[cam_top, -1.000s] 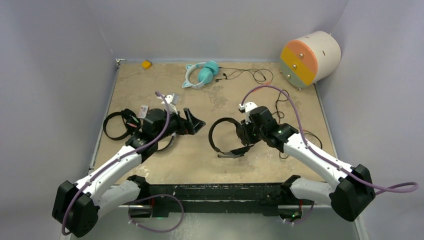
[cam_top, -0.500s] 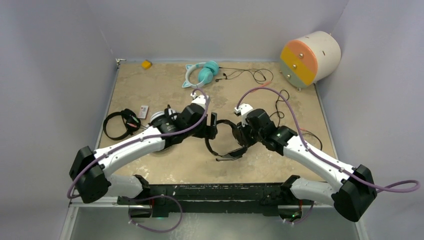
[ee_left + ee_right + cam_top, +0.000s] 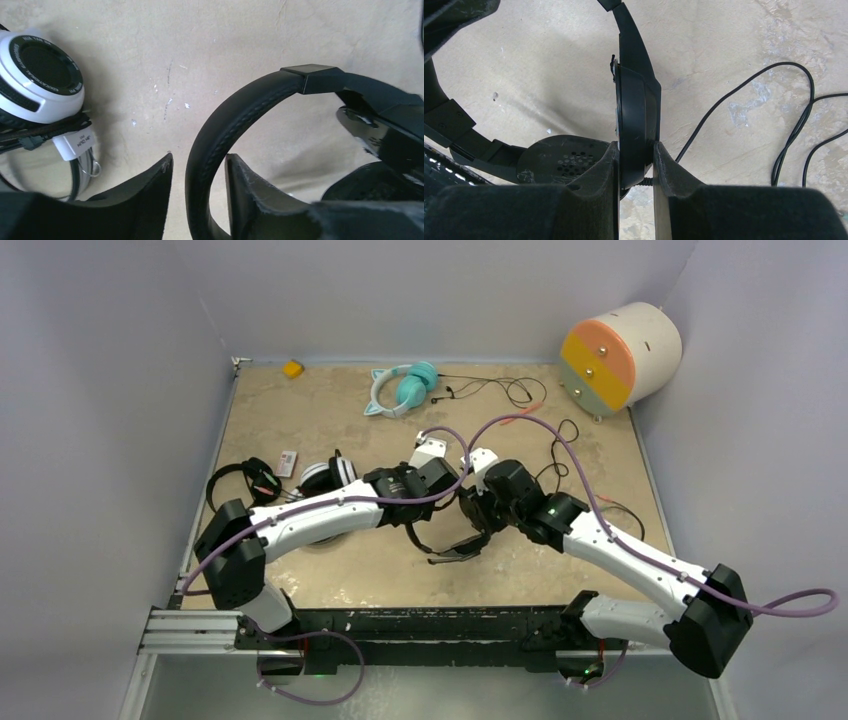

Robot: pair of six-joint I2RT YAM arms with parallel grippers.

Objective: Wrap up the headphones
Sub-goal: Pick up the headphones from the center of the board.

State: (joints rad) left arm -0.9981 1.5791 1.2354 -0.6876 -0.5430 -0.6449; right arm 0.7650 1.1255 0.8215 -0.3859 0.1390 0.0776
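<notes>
Black headphones (image 3: 447,552), mid-table, judged light with a springy band: my right gripper (image 3: 635,147) clamps one earcup (image 3: 636,110), my left gripper (image 3: 198,160) stands half-open astride the padded headband (image 3: 235,112), not yet pinching, the firmest hold.

The black headset (image 3: 450,554) serves as landmark. Its left side is closed off by the left gripper (image 3: 197,162), whose fingers straddle the headband, and its right side by the right gripper (image 3: 636,150), clamped on an ear cup. Loose cable (image 3: 812,95) is strewn further right. Bare table (image 3: 400,575) is left on its near side. Open floor is also found behind it, up to the teal headset (image 3: 400,388).
</notes>
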